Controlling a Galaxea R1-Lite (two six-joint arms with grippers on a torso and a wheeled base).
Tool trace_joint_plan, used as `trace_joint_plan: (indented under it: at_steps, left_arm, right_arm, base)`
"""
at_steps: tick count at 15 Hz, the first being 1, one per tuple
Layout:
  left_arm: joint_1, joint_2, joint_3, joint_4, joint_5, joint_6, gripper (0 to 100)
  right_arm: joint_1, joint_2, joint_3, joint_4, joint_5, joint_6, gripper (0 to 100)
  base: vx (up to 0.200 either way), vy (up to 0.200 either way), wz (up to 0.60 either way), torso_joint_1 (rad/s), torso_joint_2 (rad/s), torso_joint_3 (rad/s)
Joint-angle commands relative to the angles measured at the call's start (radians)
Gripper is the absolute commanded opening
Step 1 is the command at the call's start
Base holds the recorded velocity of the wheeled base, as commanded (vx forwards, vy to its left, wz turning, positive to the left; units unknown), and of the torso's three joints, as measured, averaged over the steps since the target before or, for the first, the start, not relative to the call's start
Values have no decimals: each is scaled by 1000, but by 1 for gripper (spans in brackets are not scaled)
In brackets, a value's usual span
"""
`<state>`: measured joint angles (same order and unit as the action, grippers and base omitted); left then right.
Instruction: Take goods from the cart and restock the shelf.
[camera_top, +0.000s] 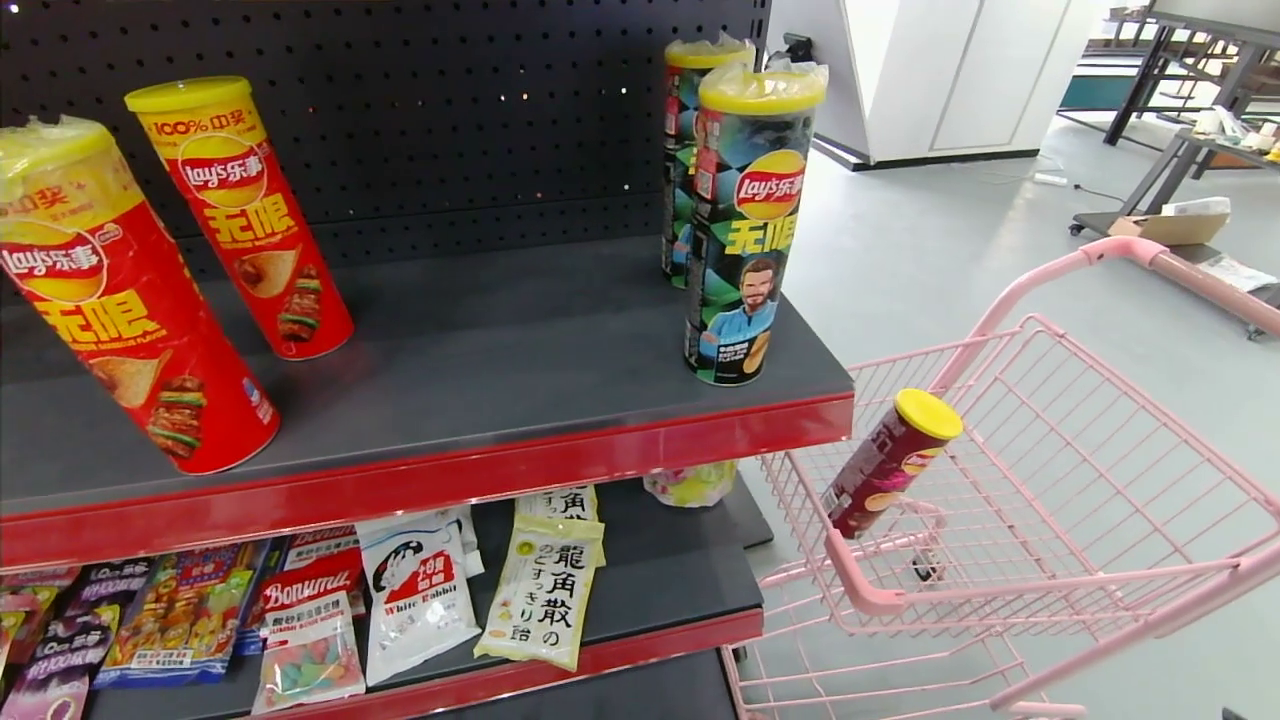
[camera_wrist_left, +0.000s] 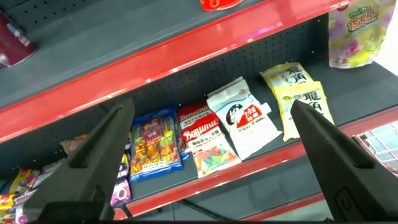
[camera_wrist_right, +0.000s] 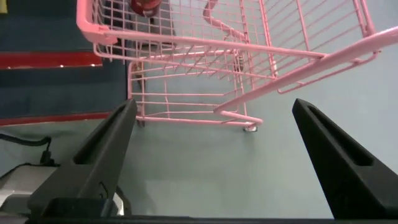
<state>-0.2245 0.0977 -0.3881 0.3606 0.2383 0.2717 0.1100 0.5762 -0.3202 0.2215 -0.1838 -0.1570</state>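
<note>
Noting left gripper and right gripper spread apart, empty. I see maroon can leaning in pink cart, lower right; two dark cans occupy the shelf corner nearby.

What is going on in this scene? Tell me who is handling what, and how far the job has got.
A two-armed robot is restocking a shop shelf from a pink cart. Neither arm holds anything. The left gripper is open, facing the snack bags on the lower shelf, and the right gripper is open above the floor, facing the cart. One maroon can leans inside the cart, not yet picked up. The top shelf carries two red cans and two dark cans.
</note>
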Motion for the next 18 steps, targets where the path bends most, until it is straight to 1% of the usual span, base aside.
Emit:
trace_joint_plan:
  at_steps: [1,3,4,6,7,8,9,10,11,12,13,14,15,16,17,18]
  left_arm:
    - [1,2,0,0,1,0,100]
    - [1,4,0,1,-1,0,100]
    - [1,4,2,1,-1,-2,100]
    - [1,13,2,1,1,-5,100]
    - [1,22,0,-2,4,-5,100]
    - [2,39,0,-3,4,-6,100]
    - [1,54,-2,-5,3,-11,100]
    - [1,71,-6,-5,1,-19,100]
    - [2,88,-8,-5,-1,-37,100]
    - [1,99,-2,-5,-7,-80,100]
    - [2,103,0,-5,-25,-112,100]
    - [1,105,0,-5,-43,-124,100]
    - [1,108,0,-5,-54,-126,100]
    - [1,108,0,-5,-54,-126,100]
    - [1,111,21,-5,-66,-126,100]
    - [2,112,25,-5,-68,-126,100]
  right_arm:
    - [-39,263,-8,-211,37,57,100]
    - [-38,481,-17,-484,69,146,100]
    - [-43,568,-8,-545,73,149,100]
    - [-52,656,-5,-580,75,145,100]
    - [-47,708,-22,-600,93,134,100]
    - [-46,763,-51,-607,136,142,100]
    - [-46,818,-66,-645,172,157,100]
    - [-46,857,-72,-679,247,203,100]
    - [-52,887,-80,-697,351,260,100]
    - [-52,916,-69,-717,366,274,100]
    - [-52,947,-62,-738,366,277,100]
    - [-50,973,-62,-768,369,283,100]
    - [-47,1011,-66,-812,376,287,100]
    - [-47,1011,-66,-812,376,287,100]
    - [-49,1162,-80,-1005,389,286,100]
    - [-47,1193,-83,-1048,391,286,100]
  base:
    - [0,0,0,0,0,0]
    - [0,0,0,0,0,0]
    - [0,0,0,0,0,0]
    - [0,0,0,0,0,0]
    - [0,0,0,0,0,0]
    - [0,0,0,0,0,0]
    - [0,0,0,0,0,0]
    - [0,0,0,0,0,0]
    - [0,0,0,0,0,0]
    - [0,0,0,0,0,0]
    - [0,0,0,0,0,0]
    - [0,0,0,0,0,0]
    - [0,0,0,0,0,0]
    - [0,0,0,0,0,0]
    - [0,0,0,0,0,0]
    - [0,0,0,0,0,0]
